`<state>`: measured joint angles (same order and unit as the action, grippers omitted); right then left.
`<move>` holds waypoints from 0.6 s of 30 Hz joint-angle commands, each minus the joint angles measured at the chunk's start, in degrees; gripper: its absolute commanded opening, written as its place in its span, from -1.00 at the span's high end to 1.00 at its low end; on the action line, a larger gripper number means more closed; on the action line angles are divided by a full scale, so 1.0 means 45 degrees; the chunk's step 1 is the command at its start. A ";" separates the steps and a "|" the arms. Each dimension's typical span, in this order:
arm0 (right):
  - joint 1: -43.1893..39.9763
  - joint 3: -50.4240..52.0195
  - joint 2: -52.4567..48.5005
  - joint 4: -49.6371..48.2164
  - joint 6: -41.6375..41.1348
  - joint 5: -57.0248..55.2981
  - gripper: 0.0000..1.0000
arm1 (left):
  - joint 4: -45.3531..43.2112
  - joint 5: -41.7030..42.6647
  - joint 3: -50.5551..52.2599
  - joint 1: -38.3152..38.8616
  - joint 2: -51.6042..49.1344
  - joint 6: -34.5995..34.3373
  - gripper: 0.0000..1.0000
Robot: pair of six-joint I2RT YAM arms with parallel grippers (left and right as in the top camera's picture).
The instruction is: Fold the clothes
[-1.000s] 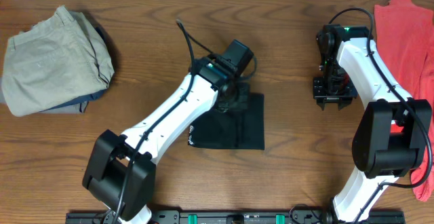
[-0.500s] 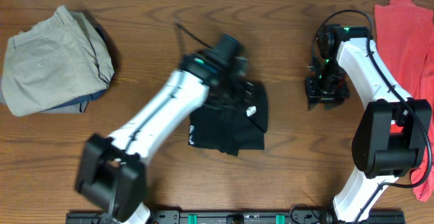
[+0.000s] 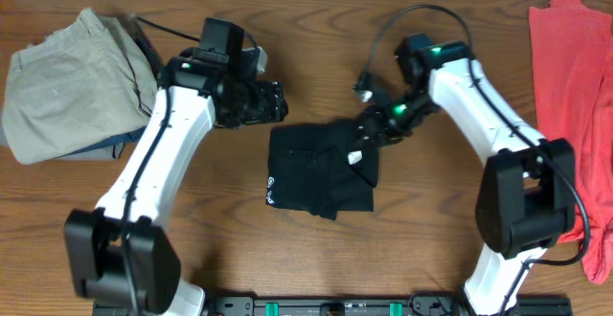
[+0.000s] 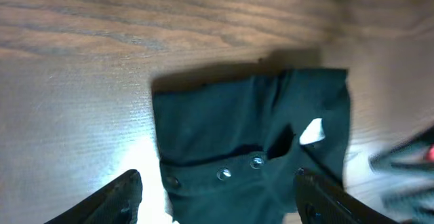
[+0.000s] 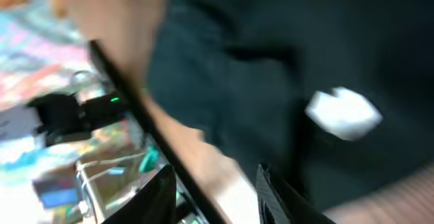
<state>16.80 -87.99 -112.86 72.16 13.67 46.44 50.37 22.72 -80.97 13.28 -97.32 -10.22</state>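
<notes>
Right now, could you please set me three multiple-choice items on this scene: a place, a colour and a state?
1. Where do the khaki trousers lie? A) table's left end B) centre C) right end
2. The right-edge garment is: A) blue B) coral-red C) white
3. The left gripper is: A) shut on fabric B) shut on a cable C) open
Key: 1A, they lie by the left edge; 2B, it shows red overhead; 3C, its jaws stand apart, clear of the black shirt.
</notes>
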 commanded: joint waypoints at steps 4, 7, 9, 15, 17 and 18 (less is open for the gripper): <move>0.1651 0.0884 0.0262 -0.0903 -0.0301 0.1549 0.38 | -0.0262 -0.0058 0.0219 0.0277 -0.1685 0.1943 -0.45; 0.2040 0.1923 0.0267 -0.2055 -0.1049 0.1549 0.40 | -0.0267 -0.0053 0.0219 0.0296 -0.2375 0.1948 -0.45; 0.2142 0.2657 0.0262 -0.2662 -0.1331 0.1540 0.39 | -0.0262 -0.0053 0.0219 0.0296 -0.2710 0.1948 -0.45; 0.2137 0.4784 0.0267 -0.3623 -0.2652 -0.1093 0.38 | -0.0262 -0.0058 0.0219 0.0704 -0.3701 0.1943 -0.45; 0.2089 0.5129 0.0267 -0.3696 -0.3502 -0.2934 0.38 | -0.0204 -0.0063 0.0219 0.0879 -0.4090 0.1943 -0.46; 0.2045 0.5246 0.0267 -0.3716 -0.3997 -0.4065 0.38 | -0.0078 -0.0068 0.0223 0.0967 -0.4308 0.1943 -0.45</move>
<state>26.39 -65.78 -112.75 55.92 3.05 42.17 49.19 22.52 -80.27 16.47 -114.17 -2.70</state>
